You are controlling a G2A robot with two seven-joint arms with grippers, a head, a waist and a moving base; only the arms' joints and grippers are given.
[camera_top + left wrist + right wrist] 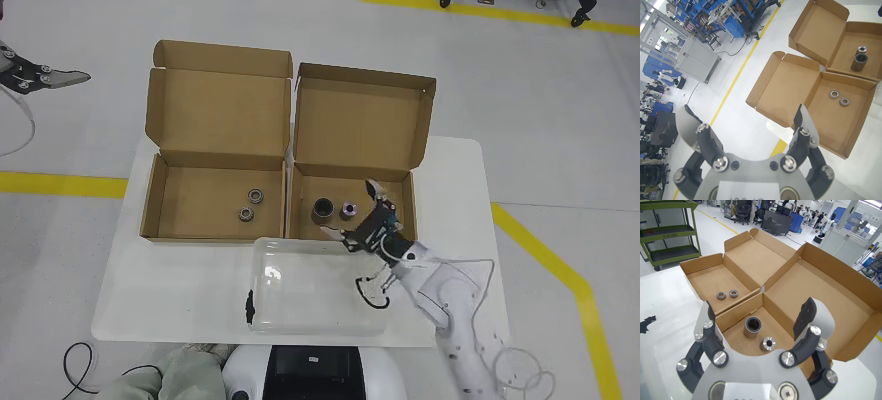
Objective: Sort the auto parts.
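The right jaws hang wide open and empty over the right box [330, 188] with 2 metal tubes [752, 327]. The left jaws are wide open, empty.

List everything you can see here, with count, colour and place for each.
Table: one, white, under everything.
Bearing box: one, brown, open, on the table.
Sleeve box: one, brown, open, beside it.
Bearings: two, silver, in the bearing box.
Sleeve: one, dark, upright in the sleeve box.
Bushing: one, silver, beside the sleeve.
Bin: one, clear, before the boxes.
Right gripper: one, silver-black, open over the sleeve box's near edge.
Left gripper: one, silver-black, open over the floor beside the table.
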